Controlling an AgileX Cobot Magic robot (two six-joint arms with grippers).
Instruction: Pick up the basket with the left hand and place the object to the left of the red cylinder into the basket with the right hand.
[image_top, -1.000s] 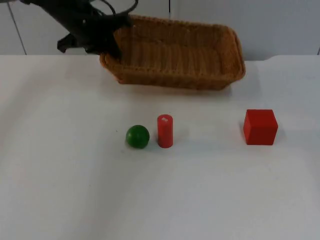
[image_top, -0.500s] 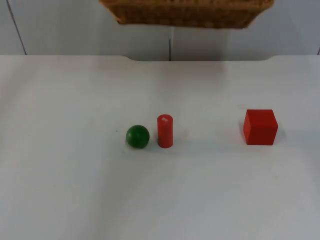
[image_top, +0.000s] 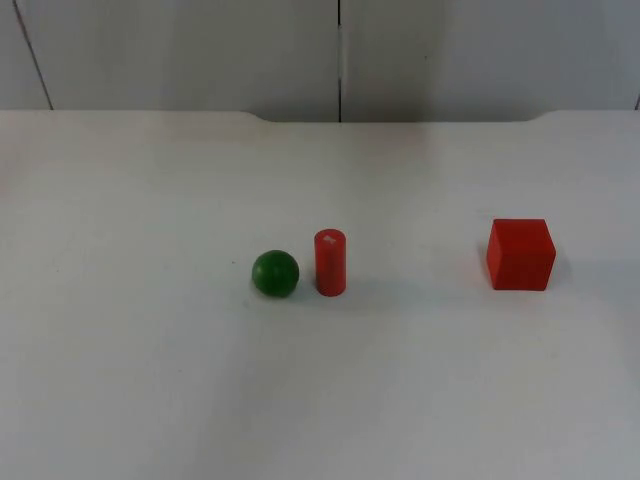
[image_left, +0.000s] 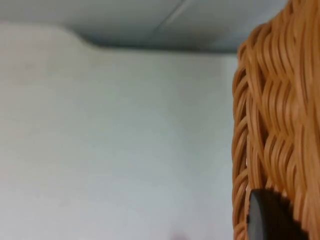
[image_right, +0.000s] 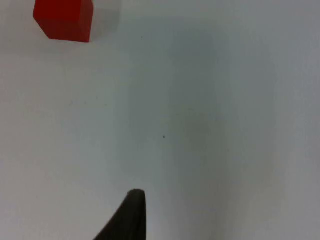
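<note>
We hold the basket (image_left: 272, 125) up off the surface (image_top: 150, 380) in our left claw (image_left: 267, 220), which is closed on its woven rim, so that part looks done. The green ball (image_top: 275, 273) sits just left of the red cylinder (image_top: 330, 262), not yet picked up. Our right claw (image_right: 131, 215) hangs over the surface near the red cube (image_right: 64, 19), and we cannot tell if it is open.

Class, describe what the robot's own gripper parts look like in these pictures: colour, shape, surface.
Each wrist view shows one fingertip. The left gripper's fingertip is black, smooth and blocky, with a slanted upper edge. The right gripper's fingertip is black too, matte, tapering to a narrow rounded point. Neither carries visible markings.
</note>
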